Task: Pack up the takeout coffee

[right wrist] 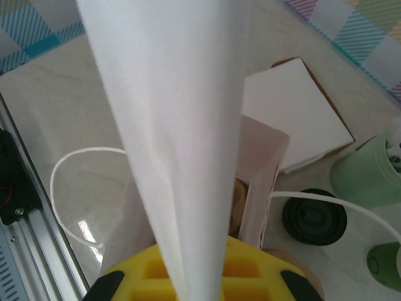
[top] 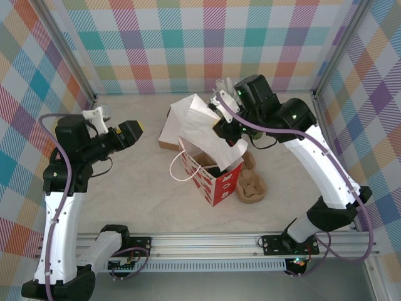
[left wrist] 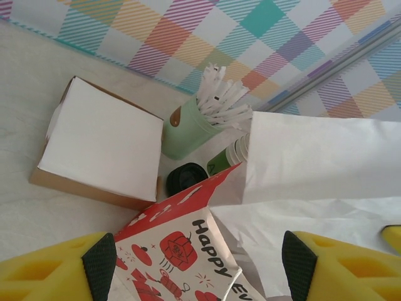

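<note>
Left tool (left wrist: 199,263) gapes empty (takeout coffee (left wrist: 186,179) ahead, past red bag (left wrist: 182,251)); right tool (right wrist: 197,282) clamps white paper (right wrist: 169,125).

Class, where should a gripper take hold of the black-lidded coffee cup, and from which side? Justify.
Probably from above, jaws straddling the round black lid of the takeout coffee: it faces up, while the mint cup and red bag crowd its sides.

Crumpled white paper overhangs the red-and-white printed gift bag (top: 219,183); brown cardboard box of white napkins (left wrist: 100,141) lies just beside.
</note>
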Controlling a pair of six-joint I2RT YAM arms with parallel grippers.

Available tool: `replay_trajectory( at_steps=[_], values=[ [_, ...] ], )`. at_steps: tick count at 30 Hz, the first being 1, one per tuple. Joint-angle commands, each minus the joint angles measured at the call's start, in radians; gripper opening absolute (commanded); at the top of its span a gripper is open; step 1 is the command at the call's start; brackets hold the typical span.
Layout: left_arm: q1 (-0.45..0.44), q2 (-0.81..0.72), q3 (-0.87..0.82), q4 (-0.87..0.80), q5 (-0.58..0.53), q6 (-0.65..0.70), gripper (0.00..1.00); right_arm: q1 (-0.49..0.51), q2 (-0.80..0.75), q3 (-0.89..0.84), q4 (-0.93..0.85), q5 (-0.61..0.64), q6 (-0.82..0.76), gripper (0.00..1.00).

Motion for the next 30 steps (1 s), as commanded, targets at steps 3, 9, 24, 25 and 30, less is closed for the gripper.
replay_trajectory(
  at_steps=[3, 9, 24, 25, 30],
  values=[
    [-0.007, -0.007, -0.003, 0.005, -0.013, 0.028, 0.72, 0.032, 0.019, -0.044, -0.074, 0.045, 0.035, 0.0],
    [-0.007, 0.001, -0.007, 0.008, -0.008, 0.026, 0.72, 0.064, 0.076, -0.07, -0.149, 0.048, 0.046, 0.01],
    [-0.007, -0.003, -0.01, 0.001, -0.001, 0.034, 0.72, 0.074, 0.287, -0.078, -0.164, 0.017, 0.079, 0.05],
    [-0.007, -0.003, -0.011, 0.001, 0.0, 0.035, 0.72, 0.074, 0.298, -0.084, -0.164, 0.011, 0.079, 0.05],
    [-0.008, -0.002, -0.015, -0.002, -0.002, 0.041, 0.72, 0.075, 0.329, -0.121, -0.156, 0.017, 0.086, 0.06]
  ],
)
